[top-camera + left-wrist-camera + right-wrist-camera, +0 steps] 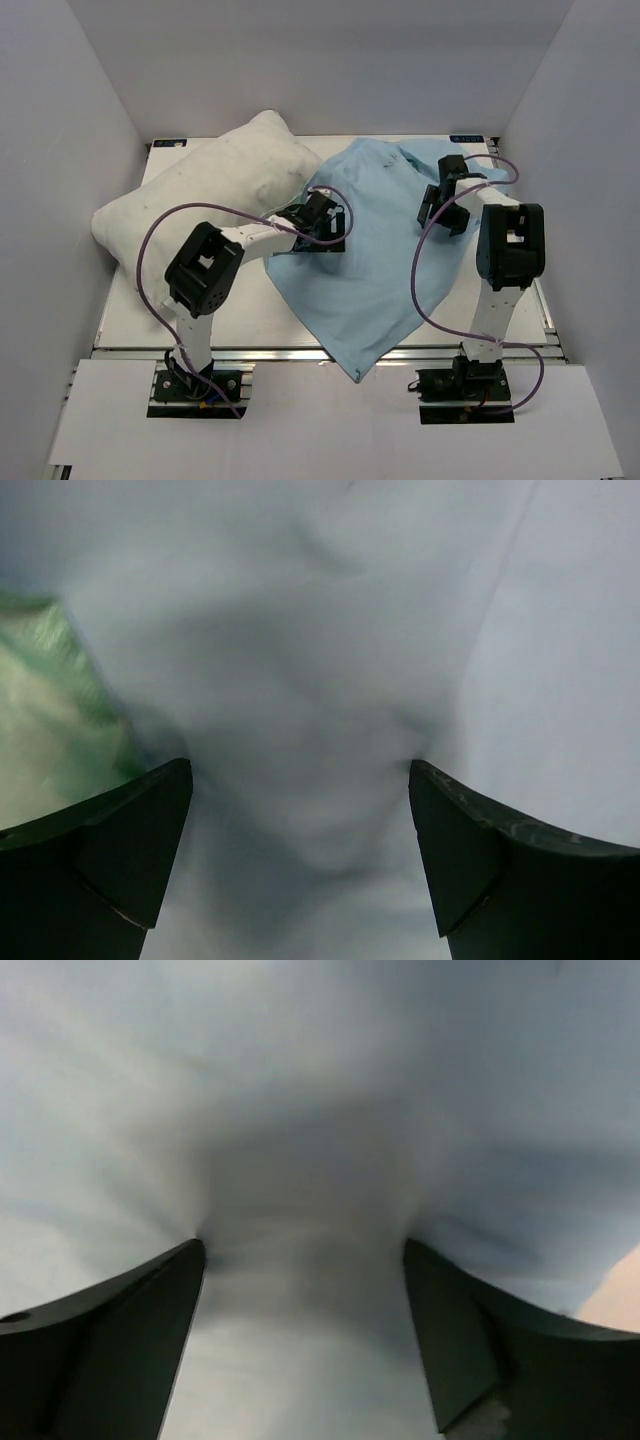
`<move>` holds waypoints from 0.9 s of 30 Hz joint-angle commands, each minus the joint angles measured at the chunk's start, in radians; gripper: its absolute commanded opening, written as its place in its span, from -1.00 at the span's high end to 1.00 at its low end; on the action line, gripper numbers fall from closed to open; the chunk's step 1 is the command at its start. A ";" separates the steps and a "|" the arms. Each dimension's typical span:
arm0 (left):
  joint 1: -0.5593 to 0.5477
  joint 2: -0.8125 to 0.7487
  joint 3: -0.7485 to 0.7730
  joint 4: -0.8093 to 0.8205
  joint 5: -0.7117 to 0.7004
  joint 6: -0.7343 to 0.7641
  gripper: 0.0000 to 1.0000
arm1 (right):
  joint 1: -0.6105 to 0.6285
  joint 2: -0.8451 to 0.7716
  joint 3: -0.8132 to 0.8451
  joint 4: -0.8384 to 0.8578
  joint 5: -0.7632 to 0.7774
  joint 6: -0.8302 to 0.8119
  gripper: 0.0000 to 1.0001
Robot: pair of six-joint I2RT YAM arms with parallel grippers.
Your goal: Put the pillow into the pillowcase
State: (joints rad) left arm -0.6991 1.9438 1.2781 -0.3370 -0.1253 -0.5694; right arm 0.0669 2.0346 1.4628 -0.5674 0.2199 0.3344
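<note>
The plump white stuffed pillow (200,195) is lying outside the limp light-blue fabric pillowcase (370,270), insertion not yet begun, while the left gripper (300,770) and right gripper (300,1245), both unclenched, are pressing on the cloth.

The pillow (210,190) lies aslant across the table's (250,315) far left. The pillowcase (370,270) is spread to its right, meeting the pillow's right end, and its near corner hangs over the front edge. The left gripper (320,225) sits on the pillowcase's left edge and the right gripper (440,200) on its far right part.
</note>
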 commanded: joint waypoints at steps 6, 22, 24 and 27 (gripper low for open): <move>0.009 0.341 0.326 -0.069 -0.013 0.147 -0.96 | 0.039 -0.282 -0.413 -0.008 -0.161 0.051 -0.42; 0.041 0.694 1.136 0.128 0.217 0.236 -0.96 | 0.591 -0.692 -0.549 -0.031 -0.469 0.078 -0.52; 0.042 0.627 1.098 0.110 0.192 0.282 -0.96 | 0.541 -0.666 -0.420 -0.077 -0.383 0.033 -0.57; 0.046 0.457 0.997 0.044 0.142 0.333 -0.96 | 0.404 -0.631 -0.326 -0.106 -0.352 0.022 -0.60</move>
State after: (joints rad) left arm -0.6579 2.6461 2.3260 -0.2569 0.0437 -0.3077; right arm 0.5777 1.3846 1.0534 -0.6262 -0.1936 0.4053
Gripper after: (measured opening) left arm 0.982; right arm 0.800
